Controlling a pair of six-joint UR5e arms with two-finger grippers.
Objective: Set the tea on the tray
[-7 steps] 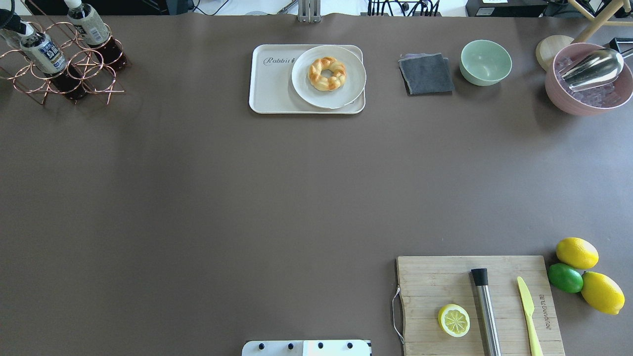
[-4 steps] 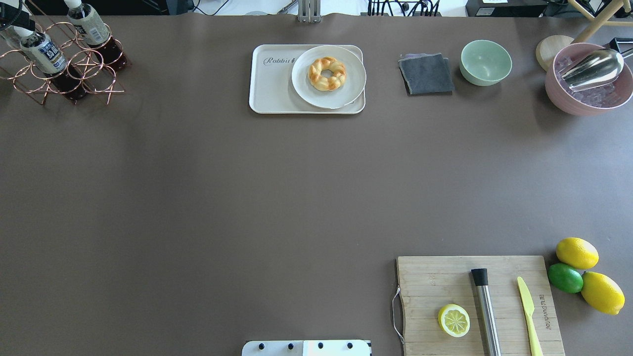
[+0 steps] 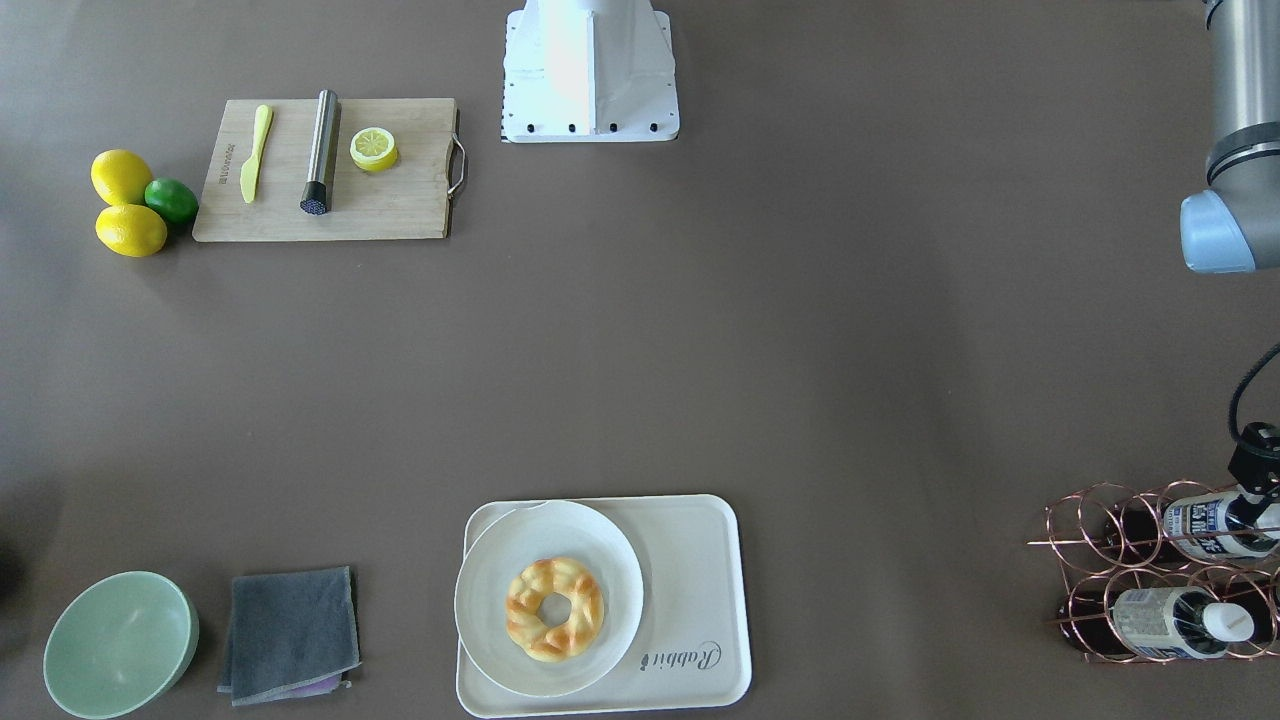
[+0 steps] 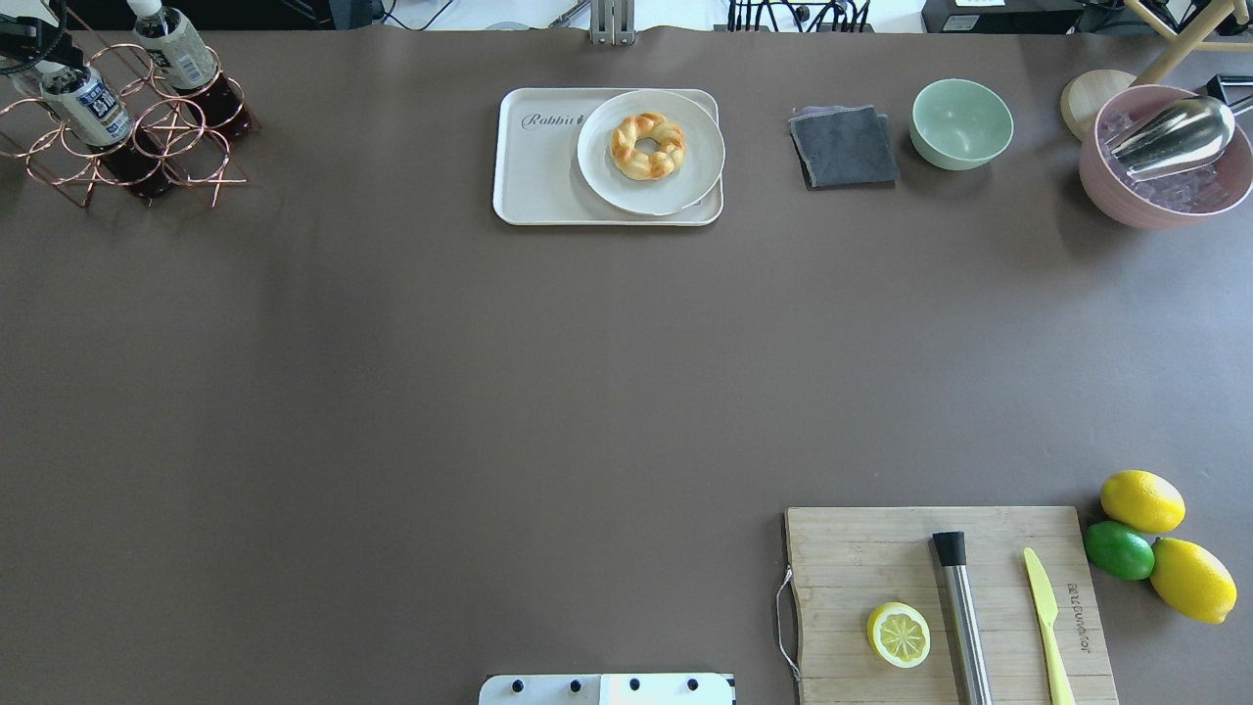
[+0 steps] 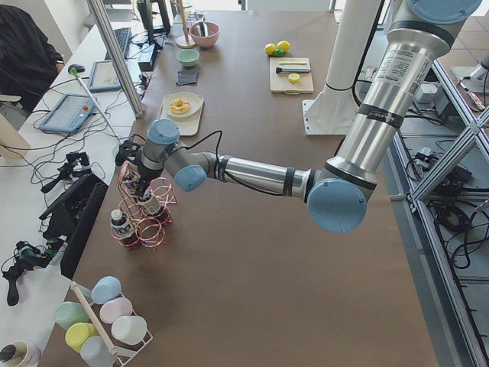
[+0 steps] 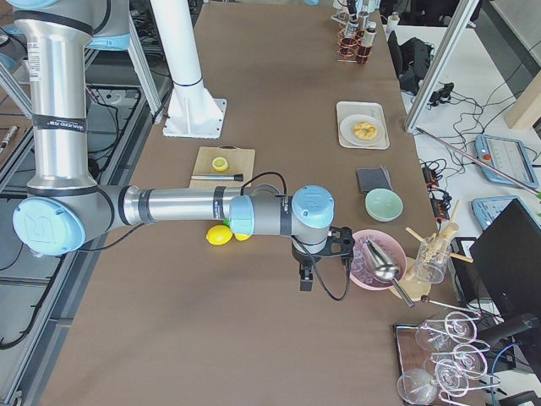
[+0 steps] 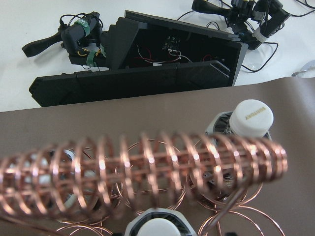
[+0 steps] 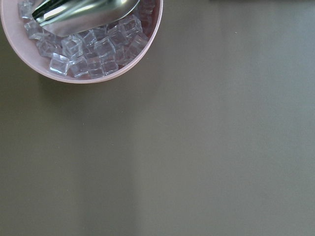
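Tea (image 4: 90, 106) in rack (image 4: 196, 162), cap beside left hand (image 4: 37, 49)

Robotics lab, with the desk laid out like a kitchen counter

The left arm (image 5: 252, 173) and right arm (image 6: 169, 205) rise from a white pedestal (image 3: 590, 70) at the near edge of a brown-covered desk (image 4: 489, 392). Aluminium framing (image 5: 115, 57) stands beside it, and teach pendants (image 5: 67, 113) lie on the white bench (image 5: 23, 202) beyond the far edge. A cutting board (image 4: 861, 558) and an ice bowl (image 4: 1111, 191) sit on the desk.
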